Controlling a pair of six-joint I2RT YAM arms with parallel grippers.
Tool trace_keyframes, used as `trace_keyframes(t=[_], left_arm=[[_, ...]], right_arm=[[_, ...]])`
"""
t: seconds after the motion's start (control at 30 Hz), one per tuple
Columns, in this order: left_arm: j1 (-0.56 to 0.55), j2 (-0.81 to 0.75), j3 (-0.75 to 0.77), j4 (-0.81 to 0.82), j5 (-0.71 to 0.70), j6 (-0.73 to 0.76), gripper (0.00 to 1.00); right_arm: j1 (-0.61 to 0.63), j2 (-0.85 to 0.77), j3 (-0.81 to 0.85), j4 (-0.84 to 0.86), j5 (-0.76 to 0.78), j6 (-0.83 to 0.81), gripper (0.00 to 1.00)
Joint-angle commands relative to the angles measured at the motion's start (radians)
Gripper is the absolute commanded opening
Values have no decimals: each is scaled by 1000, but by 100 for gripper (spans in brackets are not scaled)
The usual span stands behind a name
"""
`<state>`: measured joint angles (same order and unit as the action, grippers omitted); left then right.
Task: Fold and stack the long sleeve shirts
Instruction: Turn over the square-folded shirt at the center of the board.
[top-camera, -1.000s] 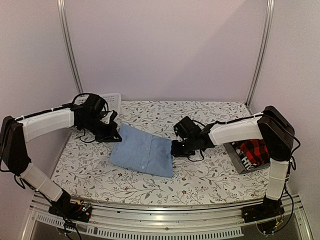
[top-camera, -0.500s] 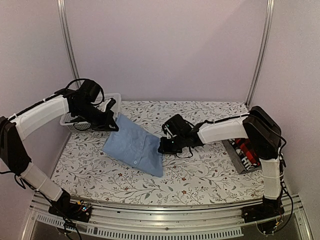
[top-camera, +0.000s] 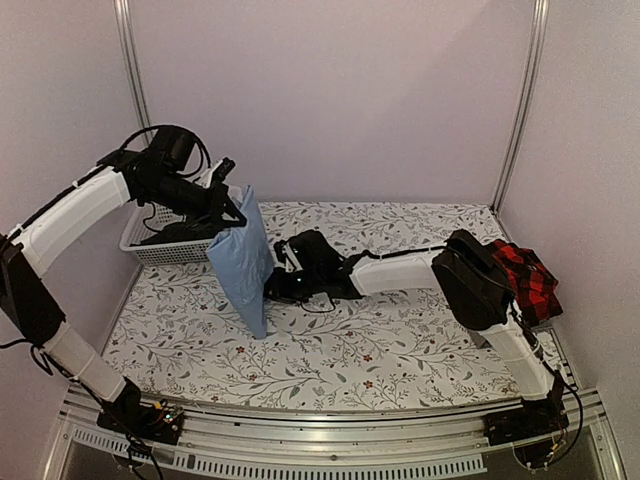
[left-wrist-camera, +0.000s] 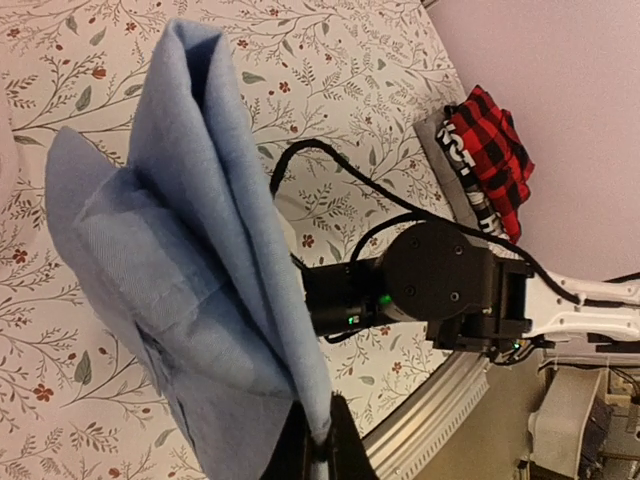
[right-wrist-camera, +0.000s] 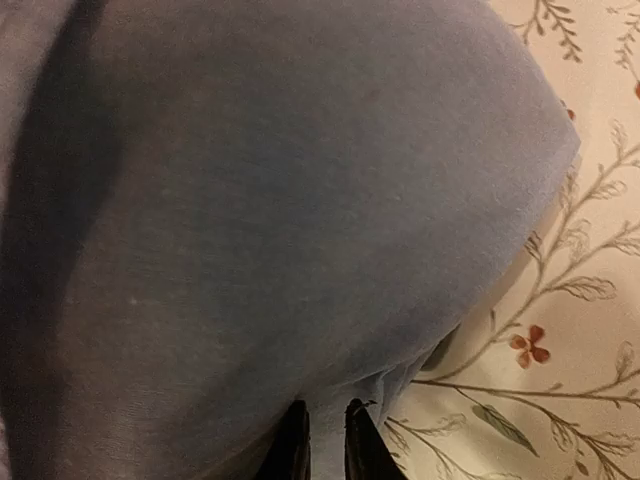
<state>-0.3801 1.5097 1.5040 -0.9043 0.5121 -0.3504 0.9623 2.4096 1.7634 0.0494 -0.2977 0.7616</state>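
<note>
The right gripper (top-camera: 272, 290) is low over the table (top-camera: 400, 340), its arm stretched across from the right side. Its jaws are nearly together and pinch a fold at the lower edge of the light blue shirt (top-camera: 243, 265). From the right wrist, the blue cloth (right-wrist-camera: 250, 200) fills most of the view and runs down between the two dark fingertips (right-wrist-camera: 295, 445).

The shirt is folded and hangs almost upright, left of the table's middle. Its bottom corner is just above or touching the flowered tablecloth; which one cannot be told. No label or print can be seen on the blue cloth.

Higher and farther back, the left gripper (top-camera: 235, 205) is clamped tight on the shirt's top edge and holds it up. The left wrist view shows the cloth (left-wrist-camera: 200, 250) gathered into its closed fingers.

Behind the left gripper, a white lattice basket (top-camera: 160, 250) sits at the far left of the table.

At the right edge, the red-and-black plaid shirt (top-camera: 525, 275) lies bunched on the grey shirt (left-wrist-camera: 450, 150). The white lettering on the black cloth between them is too small to read.
</note>
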Motion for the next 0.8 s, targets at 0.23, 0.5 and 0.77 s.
trace_keyframes(t=[0.23,0.5,0.77], left_arm=[[-35,225,84,174,113,-75,0],[-61,300,144,211,136,-98,0],[-92,359,141,237,143,-97,0]], right_arm=[[27,184,150,250,-119,122,15],[10,100,-17,299,-76,129,15],[-44,-157,-376,334,-4,86,25]])
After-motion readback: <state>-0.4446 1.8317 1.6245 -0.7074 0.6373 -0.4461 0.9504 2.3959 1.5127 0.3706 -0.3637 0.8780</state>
